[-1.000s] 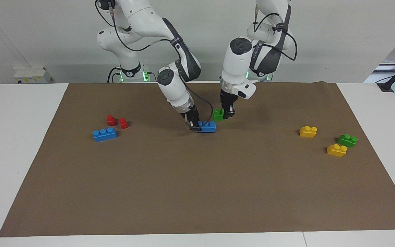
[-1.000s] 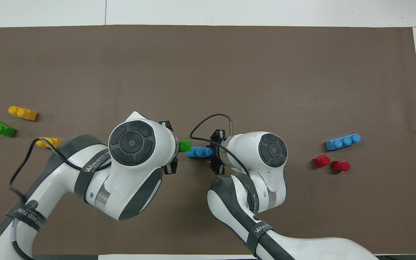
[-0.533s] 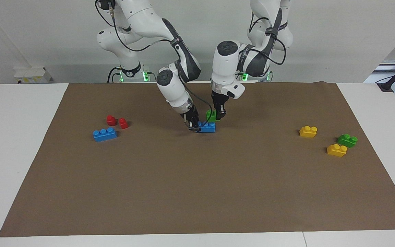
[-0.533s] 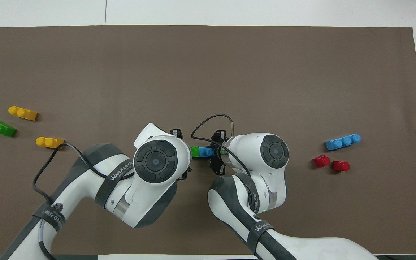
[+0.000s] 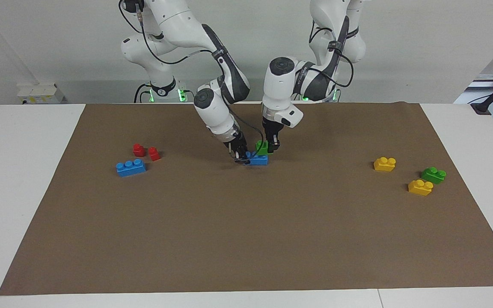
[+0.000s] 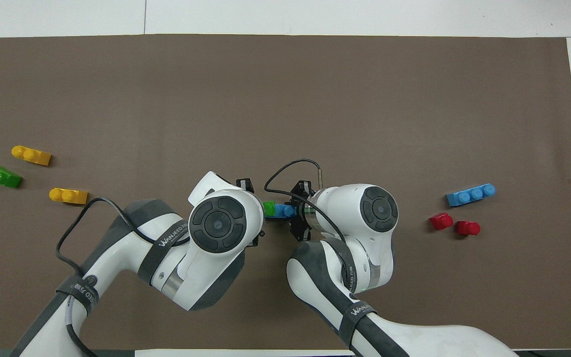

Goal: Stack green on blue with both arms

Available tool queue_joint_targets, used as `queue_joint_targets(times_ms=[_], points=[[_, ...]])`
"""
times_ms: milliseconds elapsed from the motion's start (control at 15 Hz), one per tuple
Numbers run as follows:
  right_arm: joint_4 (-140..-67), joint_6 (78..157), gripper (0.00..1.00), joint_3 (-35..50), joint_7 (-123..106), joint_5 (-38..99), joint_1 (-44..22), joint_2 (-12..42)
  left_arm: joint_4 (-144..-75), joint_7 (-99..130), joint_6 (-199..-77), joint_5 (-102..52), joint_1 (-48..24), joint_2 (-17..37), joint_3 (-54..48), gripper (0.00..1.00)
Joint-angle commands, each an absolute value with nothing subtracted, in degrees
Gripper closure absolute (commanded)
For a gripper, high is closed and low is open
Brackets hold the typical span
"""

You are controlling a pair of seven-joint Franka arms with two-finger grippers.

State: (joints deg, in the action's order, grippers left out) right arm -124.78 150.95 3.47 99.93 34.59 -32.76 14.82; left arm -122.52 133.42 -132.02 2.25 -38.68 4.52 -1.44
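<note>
Two grippers meet at mid-table: the left gripper (image 5: 271,146) clasps a green brick (image 5: 262,148) just above the blue brick (image 5: 258,159), at its end toward the left arm. The right gripper (image 5: 241,154) clamps that blue brick's other end. In the facing view, a second blue brick (image 5: 131,167) lies at nine o'clock, a spare green brick (image 5: 433,175) at three o'clock.

The bricks look like smooth, slightly glossy plastic: the green (image 5: 262,148), the blue (image 5: 258,159), the yellow (image 5: 384,164) and the red (image 5: 138,149). The brown mat (image 5: 246,231) is matt, like paper or felt. The arms (image 5: 278,85) have glossy white shells.
</note>
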Motion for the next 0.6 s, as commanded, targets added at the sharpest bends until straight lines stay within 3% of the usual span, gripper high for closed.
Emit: queue_joint_targets(times_ms=[0,533], points=[[-126.4,153.6,1.00,3.5,97.9,36.2,-33.0,14.8,-123.6,134.9,-134.2,3.6,-39.7,4.8,-0.6,1.00],[-126.6,153.6,1.00,3.5,97.6,36.3,-33.0,14.8,-122.9,136.4,-136.1,5.3,-40.5,8.2,-0.6,1.00]])
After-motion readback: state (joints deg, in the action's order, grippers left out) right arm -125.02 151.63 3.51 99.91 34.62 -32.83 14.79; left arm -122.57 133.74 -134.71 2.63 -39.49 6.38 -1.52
